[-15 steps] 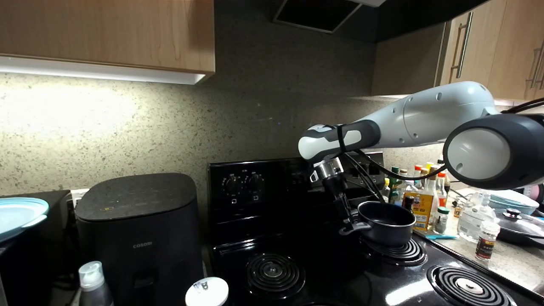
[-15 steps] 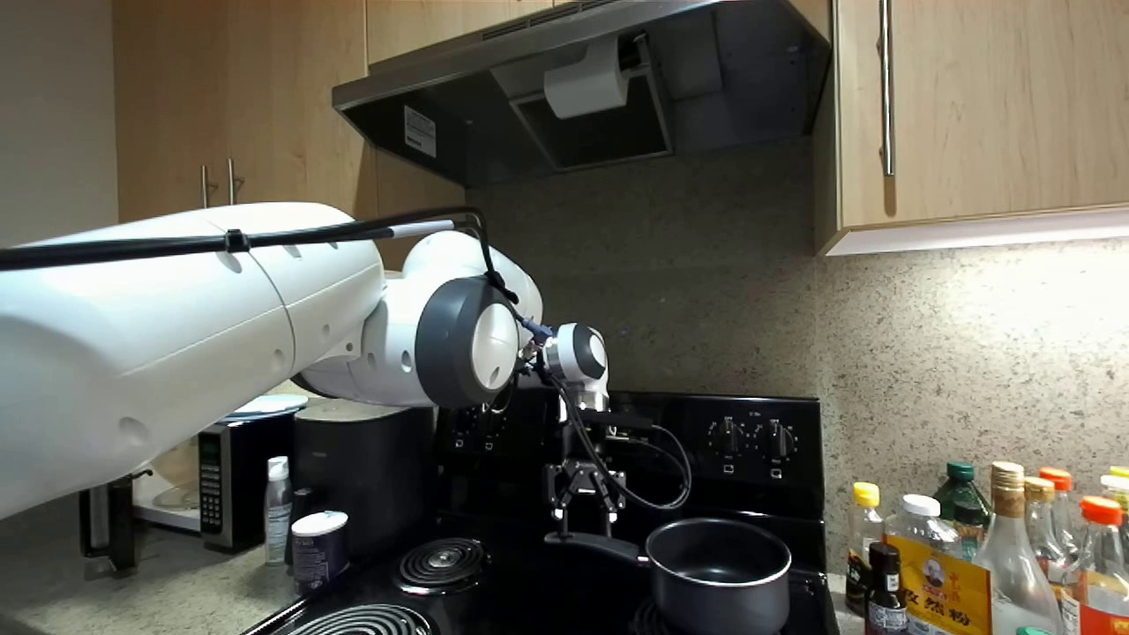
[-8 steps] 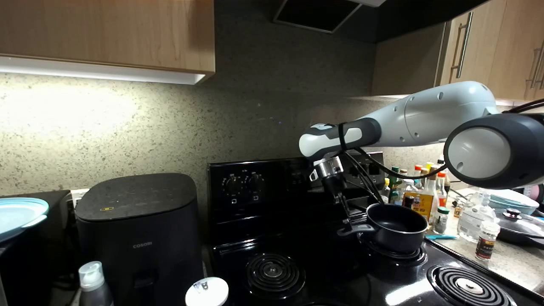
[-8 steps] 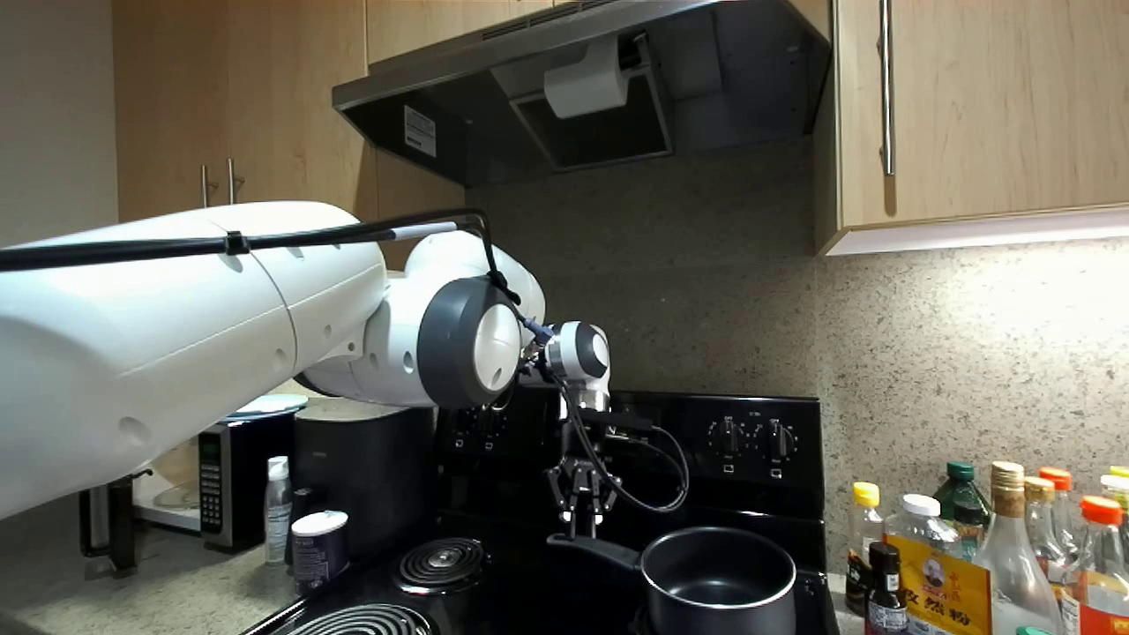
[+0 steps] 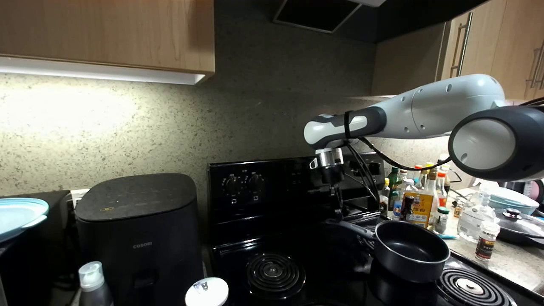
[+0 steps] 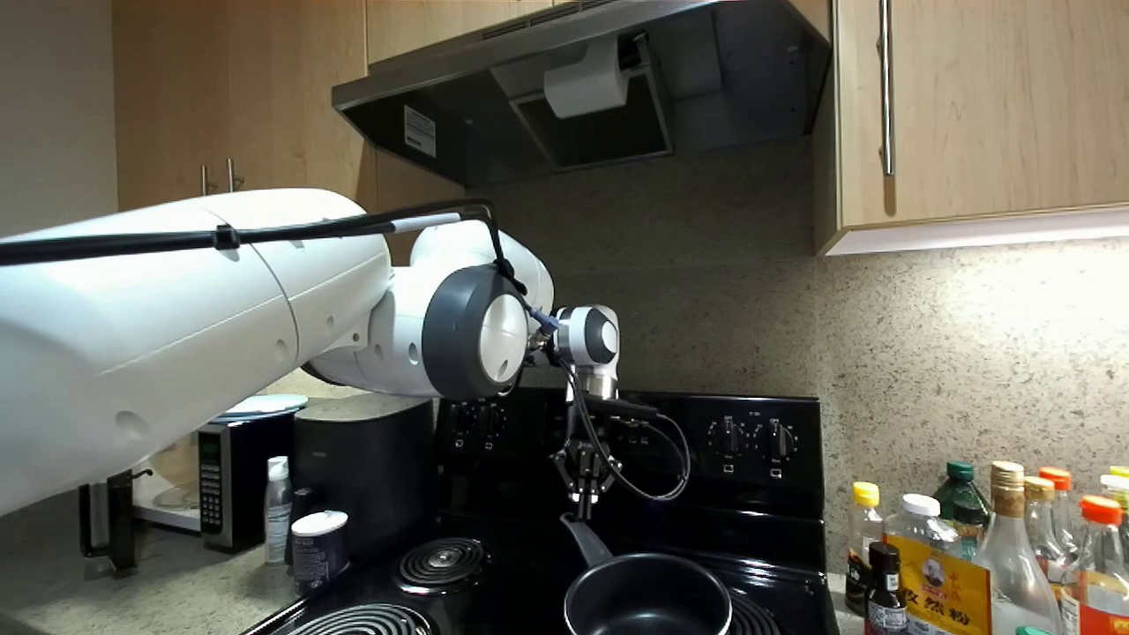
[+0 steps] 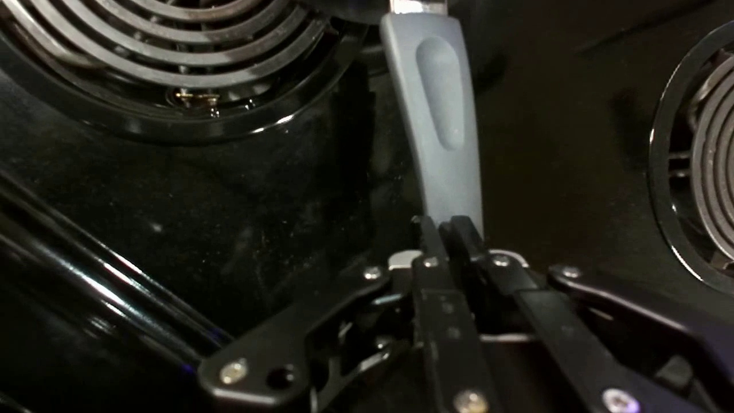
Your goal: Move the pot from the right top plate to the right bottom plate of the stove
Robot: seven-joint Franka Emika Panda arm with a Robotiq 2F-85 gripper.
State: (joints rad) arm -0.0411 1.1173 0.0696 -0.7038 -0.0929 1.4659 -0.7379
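Dark pot [image 5: 410,250] has shifted nearer the right bottom plate [image 5: 474,289].

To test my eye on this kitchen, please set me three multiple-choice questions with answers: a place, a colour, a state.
1. Relative to the stove, the black air fryer is: A on top; B beside it; C inside.
2. The canister lid is: A red; B green; C white.
3. The pot is: A not held; B lidded; C upside down.

1 B: both exterior views show them side by side.
2 C: it looks white there.
3 A: the wrist view shows jaws nearly closed above its handle, not around it.
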